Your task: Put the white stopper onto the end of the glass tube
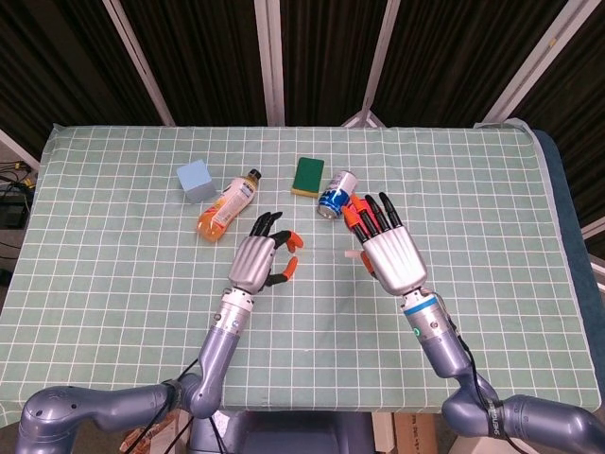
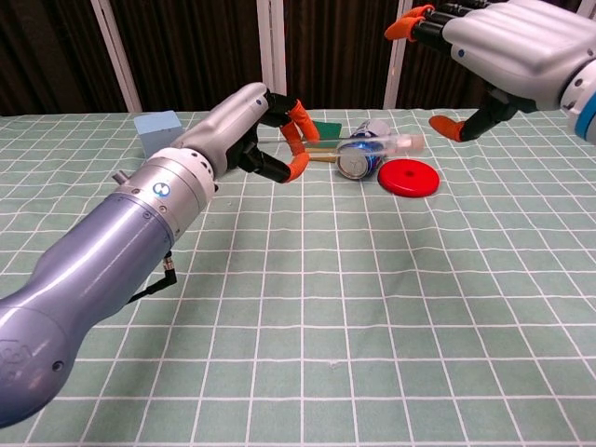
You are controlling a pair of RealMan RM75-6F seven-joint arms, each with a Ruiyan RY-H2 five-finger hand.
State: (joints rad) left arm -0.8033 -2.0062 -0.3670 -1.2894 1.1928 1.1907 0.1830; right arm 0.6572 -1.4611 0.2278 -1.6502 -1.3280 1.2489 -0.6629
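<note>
Chest view: left hand (image 2: 265,130) grips the glass tube (image 2: 349,143) (white stopper (image 2: 408,143) on its end); right hand (image 2: 484,42) spread wide, holding nothing.

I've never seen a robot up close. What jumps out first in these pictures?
Two silver hands with orange fingertips hover over a green checked table. The left hand pinches a thin glass tube that sticks out level toward the right, with a white stopper at its far end, while the right hand hangs open just beyond it. Behind them lie a blue can, a red disc and an orange bottle.
</note>
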